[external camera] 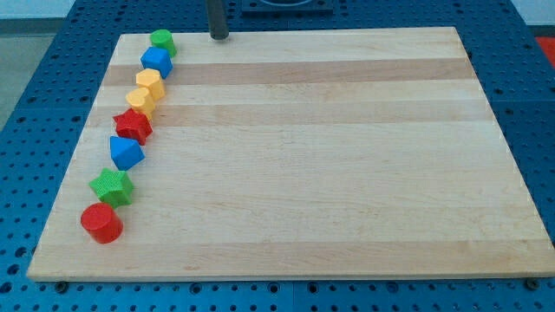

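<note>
The wooden board (329,156) fills most of my view, lying on a blue perforated bench (35,87). My rod comes down at 12 o'clock, and my tip (218,37) sits at the board's far edge. This rig has no end effector to open or close, only the rod; I cannot tell if the tip touches the wood.

Eight blocks run in a bowed line from 11 o'clock down to 8 o'clock. The red cylinder (101,223) ends the line at 8 o'clock. Just above it sits the green star (113,186), then the blue block (127,152), angular in shape, then the red star (133,126). Touching that star come the two yellow blocks, lower yellow (140,100) and upper yellow (150,82), the lower heart-shaped, the upper hexagonal. The blue cube (157,61) follows, and the green cylinder (162,41) tops the line.

My tip is nearest the green cylinder, which stands apart at its 9 o'clock.
</note>
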`<move>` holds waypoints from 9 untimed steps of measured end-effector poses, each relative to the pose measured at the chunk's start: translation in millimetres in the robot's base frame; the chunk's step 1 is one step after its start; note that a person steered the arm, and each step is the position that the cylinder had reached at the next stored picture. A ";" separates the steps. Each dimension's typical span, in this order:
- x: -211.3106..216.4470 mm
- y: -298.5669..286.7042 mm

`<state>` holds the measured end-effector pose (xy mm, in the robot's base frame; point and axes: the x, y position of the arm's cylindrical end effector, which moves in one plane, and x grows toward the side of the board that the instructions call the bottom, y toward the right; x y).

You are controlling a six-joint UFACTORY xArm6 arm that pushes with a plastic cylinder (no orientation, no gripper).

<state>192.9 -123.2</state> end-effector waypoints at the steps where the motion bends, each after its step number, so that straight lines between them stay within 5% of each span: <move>1: -1.5 -14.9; 7: -0.4 -146.3; 9: 10.4 -123.8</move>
<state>203.3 -247.0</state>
